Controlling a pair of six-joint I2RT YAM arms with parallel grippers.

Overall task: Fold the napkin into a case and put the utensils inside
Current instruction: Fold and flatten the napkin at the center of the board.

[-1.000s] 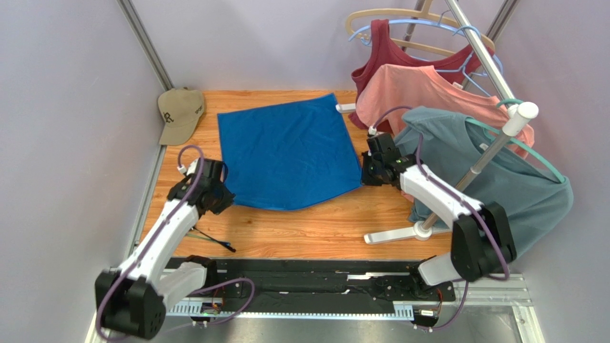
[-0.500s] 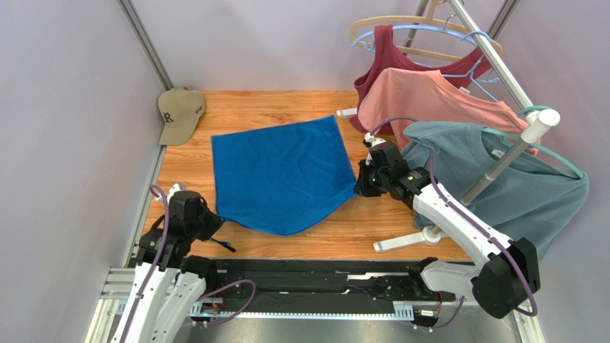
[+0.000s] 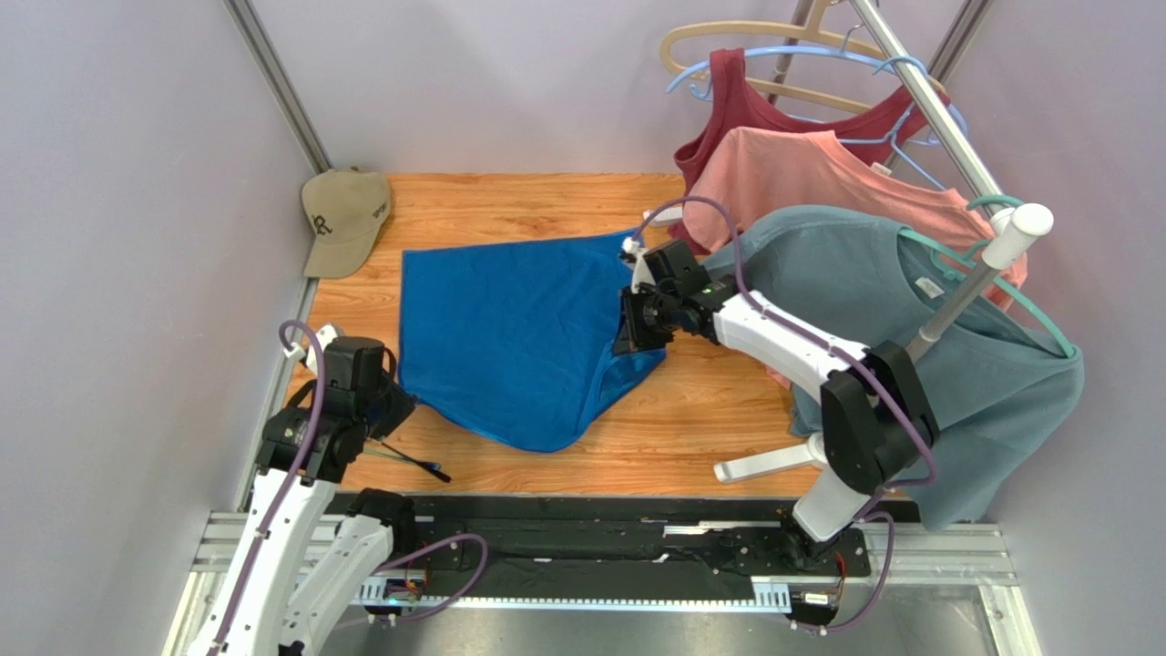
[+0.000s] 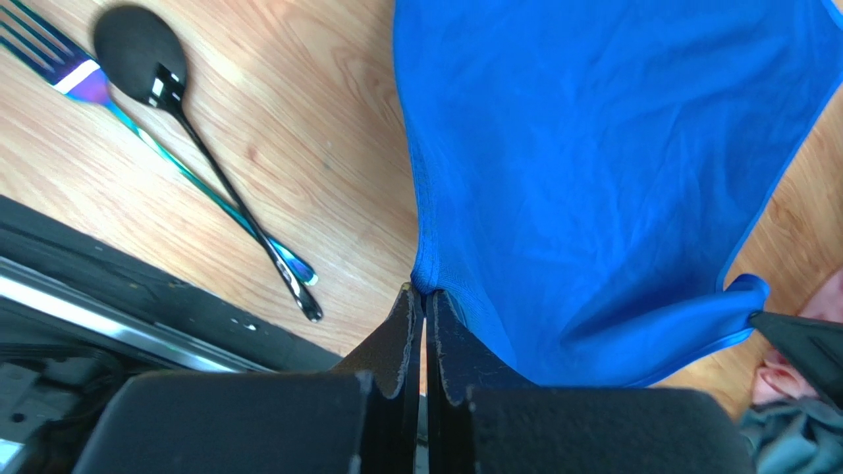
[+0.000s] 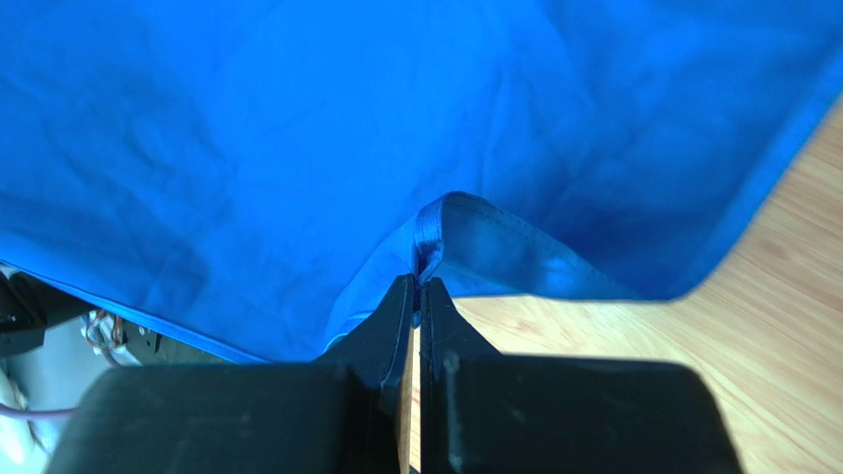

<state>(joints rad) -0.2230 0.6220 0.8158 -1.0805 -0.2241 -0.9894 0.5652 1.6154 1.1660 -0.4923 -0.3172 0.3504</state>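
Left pincer (image 3: 390, 399) clamped tight on the napkin's (image 3: 513, 342) corner at eight o'clock, and the wrist view shows the jaws closed flat on the hem (image 4: 425, 296)! Right pincer (image 3: 632, 335), out at three o'clock, is pinched just as narrow on a curled fold of the blue edge (image 5: 418, 286), and that side of the cloth rides up off the wood and doubles over itself. Between the two grips the near edge sags to a rounded point at six o'clock.

Just beside the left pincer, at seven o'clock, the utensils (image 3: 418, 465) lie on the table (image 3: 712, 410), spoon (image 4: 137, 44) crossed over fork (image 4: 59, 64), apart from the cloth. Bare wood opens at five o'clock, up to the rack foot (image 3: 753, 465). The cap (image 3: 342, 216) sits at eleven, and the teal-grey T-shirt (image 3: 890, 315) crowds the right arm.
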